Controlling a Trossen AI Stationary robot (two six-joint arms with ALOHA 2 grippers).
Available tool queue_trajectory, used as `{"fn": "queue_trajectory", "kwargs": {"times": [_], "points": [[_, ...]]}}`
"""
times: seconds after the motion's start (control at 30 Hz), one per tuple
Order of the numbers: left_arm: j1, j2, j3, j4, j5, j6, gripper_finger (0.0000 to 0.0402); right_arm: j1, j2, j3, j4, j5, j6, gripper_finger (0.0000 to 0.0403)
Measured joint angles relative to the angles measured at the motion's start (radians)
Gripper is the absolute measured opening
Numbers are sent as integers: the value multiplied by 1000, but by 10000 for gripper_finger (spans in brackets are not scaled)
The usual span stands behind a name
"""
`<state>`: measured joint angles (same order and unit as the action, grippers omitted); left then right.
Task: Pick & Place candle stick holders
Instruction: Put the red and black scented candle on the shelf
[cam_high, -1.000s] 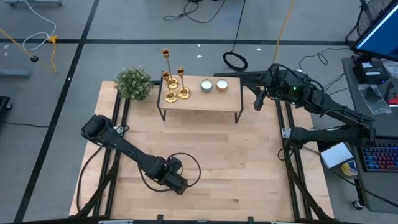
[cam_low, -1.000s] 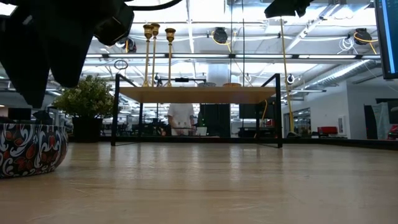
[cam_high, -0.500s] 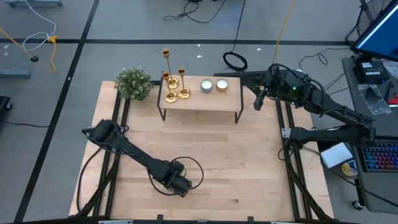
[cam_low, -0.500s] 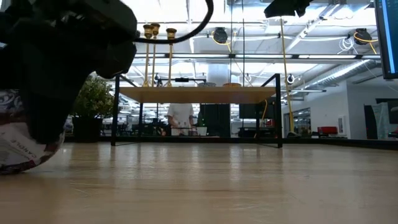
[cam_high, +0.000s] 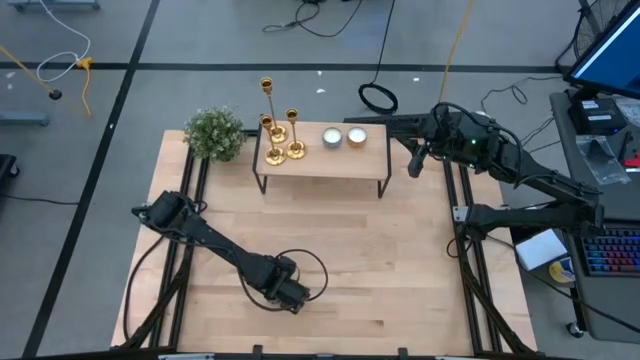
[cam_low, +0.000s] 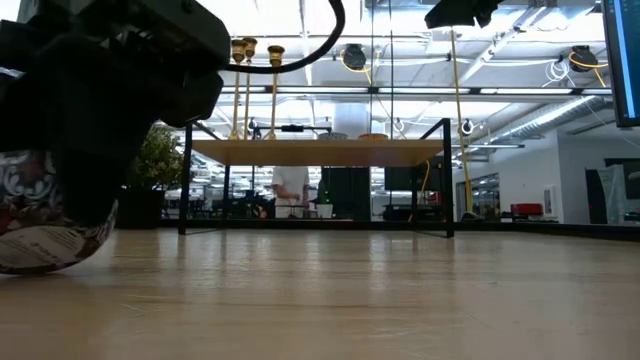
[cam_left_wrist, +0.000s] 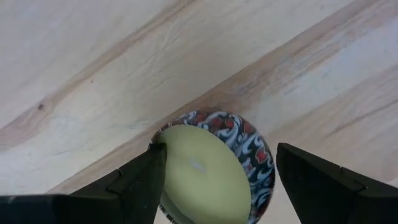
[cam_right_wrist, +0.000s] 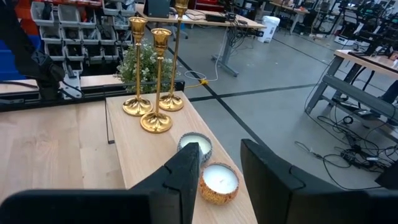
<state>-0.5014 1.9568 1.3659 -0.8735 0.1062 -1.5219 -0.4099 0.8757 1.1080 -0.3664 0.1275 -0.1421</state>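
Three gold candle stick holders (cam_high: 279, 141) (cam_right_wrist: 155, 81) stand on their round bases at the left end of a small raised shelf (cam_high: 320, 166) at the table's far side. My left gripper (cam_high: 290, 293) (cam_left_wrist: 221, 149) points down near the table's near edge, open over a patterned candle tin (cam_left_wrist: 211, 180) (cam_low: 45, 235). The tin is tipped, with its lower edge on the table. My right gripper (cam_high: 413, 165) (cam_right_wrist: 221, 152) hovers open, high beside the shelf's right end, with nothing between its fingers. My left gripper comes from above, its fingers pointing down on either side of the tin. One finger (cam_left_wrist: 146, 177) rests against the tin's rim (cam_left_wrist: 163, 142). The other finger stands close beside the tin's patterned wall (cam_left_wrist: 264, 168); whether it touches, I cannot tell. The tin lies tilted on the table.
Two short round candles (cam_high: 343, 137) (cam_right_wrist: 208, 165) sit on the shelf right of the candle stick holders. A bushy green plant (cam_high: 215, 133) stands at the shelf's left. A black cable loop (cam_high: 305, 268) hangs by my left wrist. Bare wood lies between the shelf and the near edge.
My left gripper has come down over the patterned tin without changing its opening. The tin, upright on the table a second ago, has tipped over onto its edge, so that its labelled bottom now shows in the low view.
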Motion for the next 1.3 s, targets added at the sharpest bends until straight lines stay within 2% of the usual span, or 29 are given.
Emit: {"fn": "queue_trajectory", "kwargs": {"times": [0.27, 0.63, 1.3], "points": [[10, -1, 93, -136, -44, 12, 296, 0, 0, 0, 0, -1, 0, 114], [10, -2, 99, -226, -37, 0, 296, 0, 0, 0, -1, -1, 0, 114], [7, -2, 98, -206, -81, 27, 296, 0, 0, 0, -1, -1, 0, 114]]}}
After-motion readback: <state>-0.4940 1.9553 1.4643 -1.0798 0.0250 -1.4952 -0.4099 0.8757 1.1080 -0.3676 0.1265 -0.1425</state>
